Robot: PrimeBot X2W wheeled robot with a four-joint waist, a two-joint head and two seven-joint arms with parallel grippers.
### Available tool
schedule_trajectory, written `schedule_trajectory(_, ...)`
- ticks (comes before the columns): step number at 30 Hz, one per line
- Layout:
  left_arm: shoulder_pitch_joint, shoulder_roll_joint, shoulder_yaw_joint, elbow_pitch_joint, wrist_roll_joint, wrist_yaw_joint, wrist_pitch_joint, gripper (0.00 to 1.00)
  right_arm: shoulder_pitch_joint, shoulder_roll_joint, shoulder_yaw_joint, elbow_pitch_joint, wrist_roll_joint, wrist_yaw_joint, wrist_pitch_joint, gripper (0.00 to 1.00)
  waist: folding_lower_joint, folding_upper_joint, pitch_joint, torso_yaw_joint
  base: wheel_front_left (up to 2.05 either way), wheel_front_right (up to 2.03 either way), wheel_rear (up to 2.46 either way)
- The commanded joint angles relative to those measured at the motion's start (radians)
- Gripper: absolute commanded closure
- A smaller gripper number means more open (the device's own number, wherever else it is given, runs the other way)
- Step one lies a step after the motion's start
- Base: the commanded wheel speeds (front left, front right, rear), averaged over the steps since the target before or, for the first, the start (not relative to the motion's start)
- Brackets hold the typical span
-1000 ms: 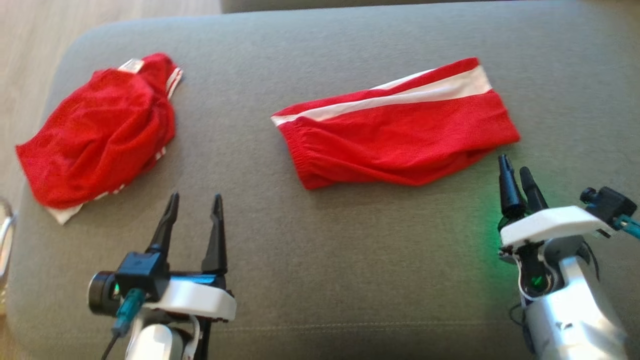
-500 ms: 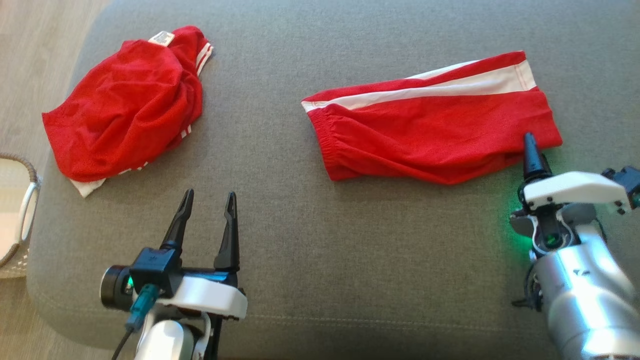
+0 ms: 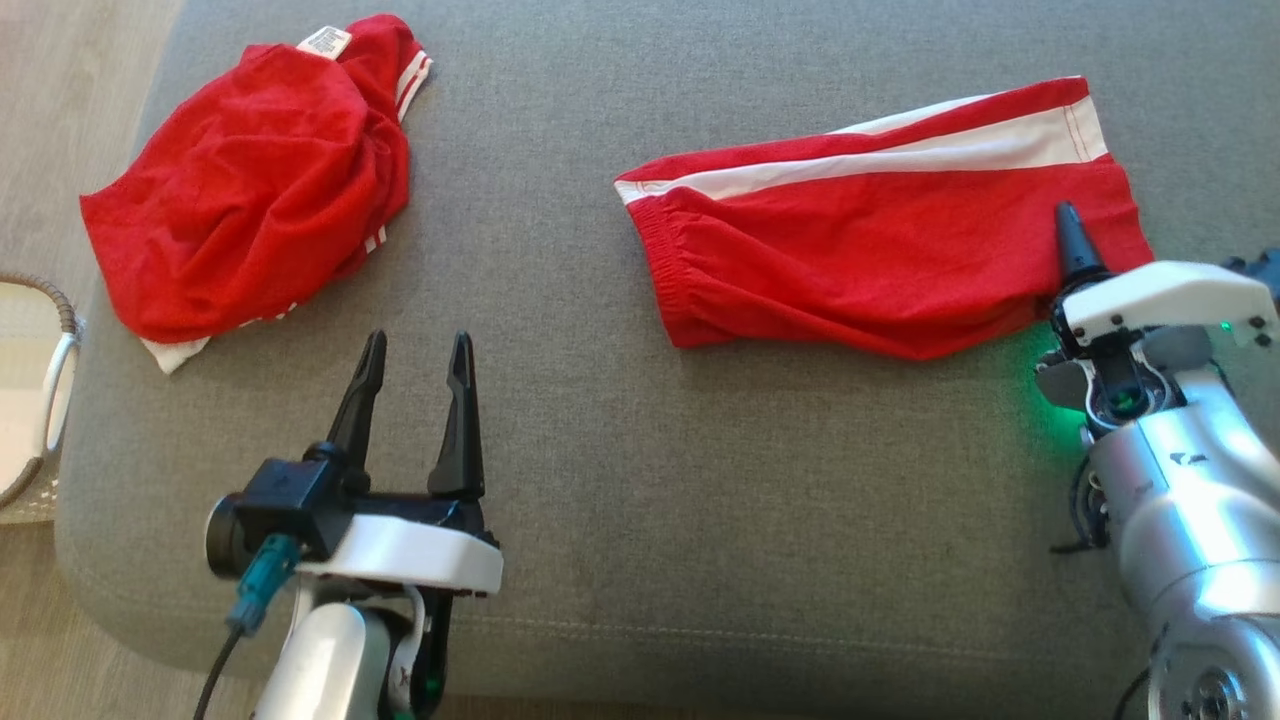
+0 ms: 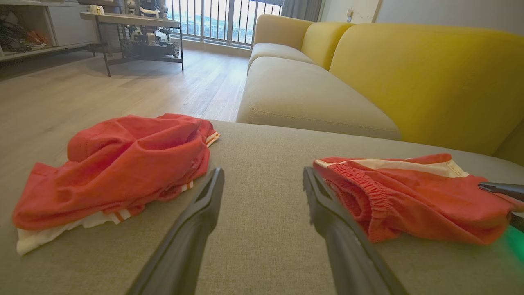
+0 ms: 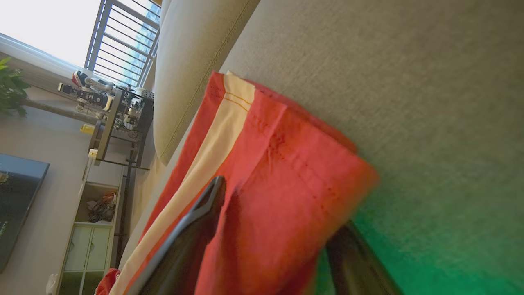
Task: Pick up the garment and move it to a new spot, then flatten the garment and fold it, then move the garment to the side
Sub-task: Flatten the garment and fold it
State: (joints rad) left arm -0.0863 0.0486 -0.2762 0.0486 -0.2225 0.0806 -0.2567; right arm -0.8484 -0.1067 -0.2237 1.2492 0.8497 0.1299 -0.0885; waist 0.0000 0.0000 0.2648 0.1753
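— As logged from the head, where lay the folded shorts (image 3: 880, 250)?
— On the grey cushion (image 3: 700, 520), right half; crumpled red garment (image 3: 250, 180) far left.
— Left wrist?
— Item: left gripper (image 4: 263, 174), fingers spread, empty, over bare cushion between both garments.
— Right wrist?
— Item: right gripper (image 5: 282, 205), fingers wide apart, straddling the shorts' hemmed corner.

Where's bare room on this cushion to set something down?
Widest: the grey cushion in front of the folded shorts, between left arm and right arm. Also the gap between crumpled garment and shorts. Crowded at the shorts' right hem, straddled by the right arm's jaws.
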Motion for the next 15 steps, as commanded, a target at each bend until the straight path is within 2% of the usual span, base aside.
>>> schedule_trajectory(1,-0.032,0.002,0.027,-0.037,0.0,0.006,-0.005,0.0,-0.007,0.046,0.029,0.01,-0.003,0.001,0.027,0.0,0.0,0.0,0.002,0.0,0.0,0.0,0.0)
schedule_trajectory(2,-0.033,0.002,0.026,-0.038,0.0,0.006,-0.005,0.0,-0.015,0.047,0.033,0.01,-0.003,0.001,0.036,0.0,0.0,0.0,0.003,0.0,0.0,0.0,0.0)
schedule_trajectory(3,-0.035,0.002,0.025,-0.036,0.001,0.006,-0.005,0.0,-0.022,0.048,0.038,0.003,-0.001,0.001,0.043,0.78,0.0,0.0,0.004,0.0,0.0,0.0,0.0)
schedule_trajectory(4,-0.033,0.002,0.024,-0.028,-0.009,0.008,-0.005,0.0,-0.024,0.049,0.041,-0.007,0.002,0.001,0.041,1.0,0.0,0.0,0.003,0.0,0.0,0.0,0.0)
schedule_trajectory(6,-0.028,0.002,0.022,-0.021,-0.052,0.013,-0.005,0.0,-0.018,0.05,0.045,-0.017,0.004,0.001,0.023,1.0,0.0,0.0,-0.005,-0.004,0.0,0.0,0.0)
schedule_trajectory(15,-0.015,0.002,0.01,-0.01,-0.037,0.006,-0.005,0.0,0.048,0.043,0.01,-0.055,0.049,0.001,-0.092,1.0,0.0,0.0,-0.058,-0.034,0.0,0.0,0.0)
